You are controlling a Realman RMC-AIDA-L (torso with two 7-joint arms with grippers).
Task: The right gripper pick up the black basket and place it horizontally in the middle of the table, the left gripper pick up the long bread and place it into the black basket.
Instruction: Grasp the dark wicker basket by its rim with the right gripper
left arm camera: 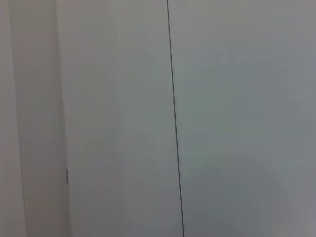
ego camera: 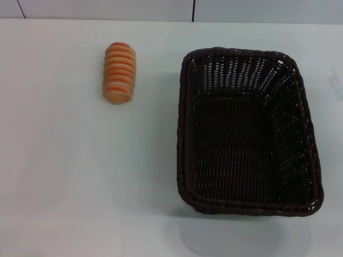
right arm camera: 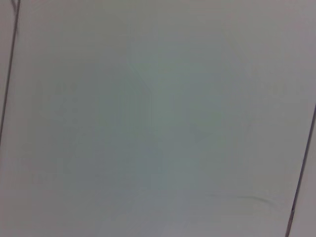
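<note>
The black basket (ego camera: 249, 131) stands on the white table (ego camera: 64, 176) at the right, its long side running away from me, and it is empty. The long bread (ego camera: 119, 72), a tan-orange ridged roll, lies on the table at the far left of the basket, apart from it. Neither gripper shows in the head view. The left wrist view and the right wrist view show only plain pale surfaces with thin dark seams, and no fingers.
The table's far edge meets a pale wall (ego camera: 107, 8) with dark vertical seams. Bare tabletop lies in front of the bread and left of the basket.
</note>
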